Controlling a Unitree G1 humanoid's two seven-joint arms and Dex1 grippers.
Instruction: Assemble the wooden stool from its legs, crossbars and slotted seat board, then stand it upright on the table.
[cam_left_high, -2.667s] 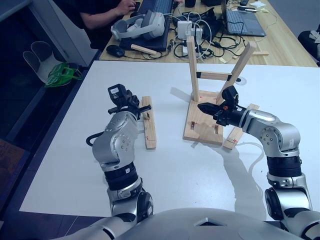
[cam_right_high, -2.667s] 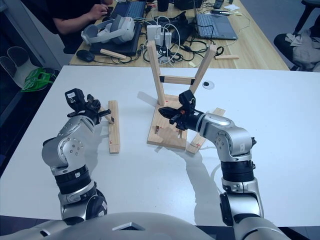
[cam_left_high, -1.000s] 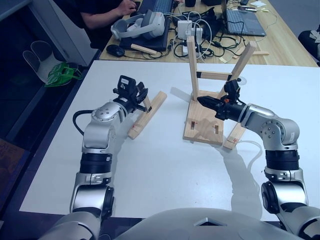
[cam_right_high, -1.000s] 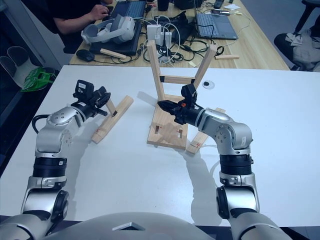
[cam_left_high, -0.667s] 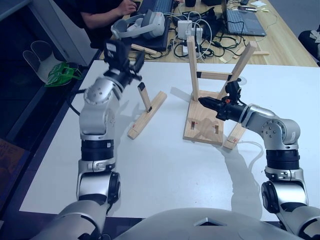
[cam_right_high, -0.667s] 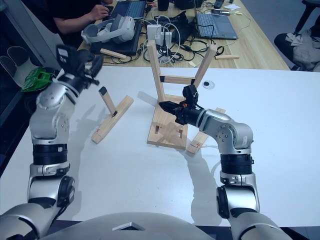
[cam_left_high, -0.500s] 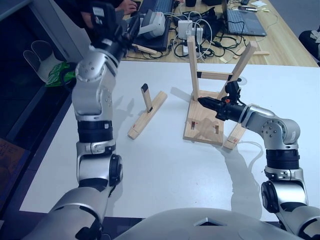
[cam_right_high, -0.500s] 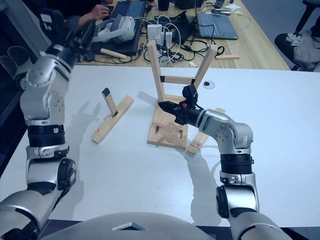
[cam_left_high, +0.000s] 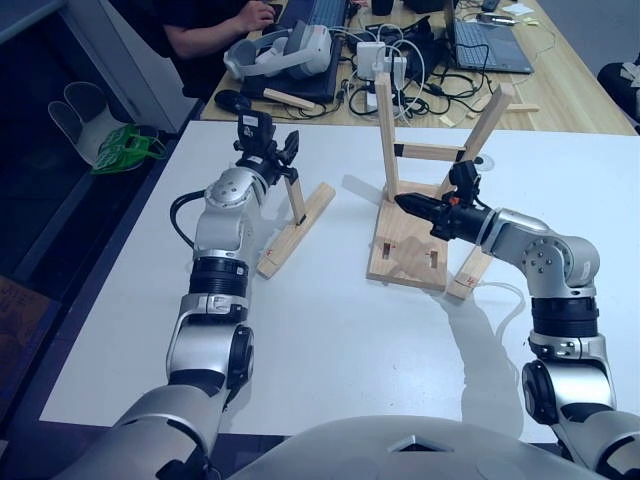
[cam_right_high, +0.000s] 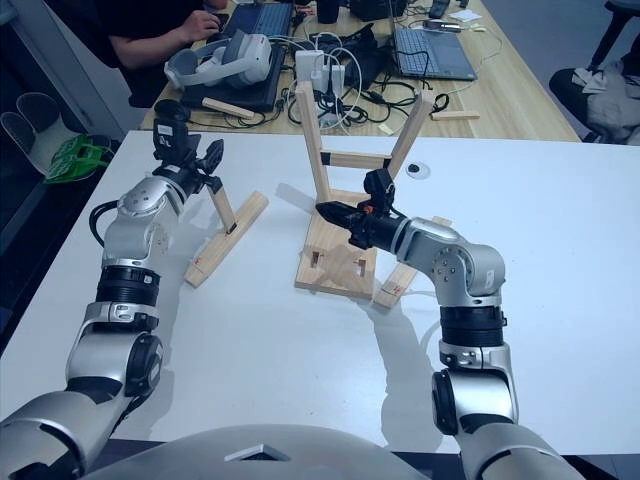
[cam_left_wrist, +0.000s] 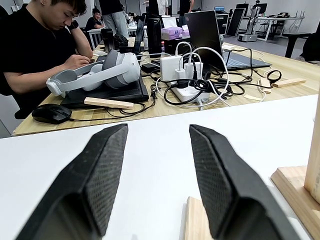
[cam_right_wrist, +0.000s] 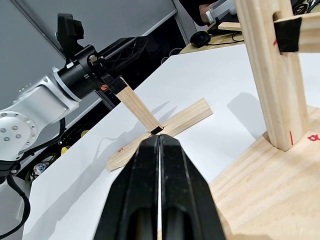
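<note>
No words or numbers readable. Tiny red marks on seat board (cam_right_wrist: 262, 177), on standing leg (cam_right_wrist: 267, 65), on flat bar (cam_right_wrist: 185, 117). Too small to read.

We cannot tell whether the left gripper (cam_left_high: 283, 160) touches the crossbar's (cam_left_high: 297, 203) dark tip. In its wrist view the pads (cam_left_wrist: 95, 185) and a wood piece (cam_left_wrist: 192, 222) between them run off the edge, and the seat board (cam_left_wrist: 295, 190) shows as a cut corner. The right gripper (cam_right_wrist: 159, 142) hides part of the board. The upright leg (cam_right_wrist: 267, 75) is cropped. The right arm (cam_left_high: 530, 245) partly covers the loose leg (cam_left_high: 465, 275).
</note>
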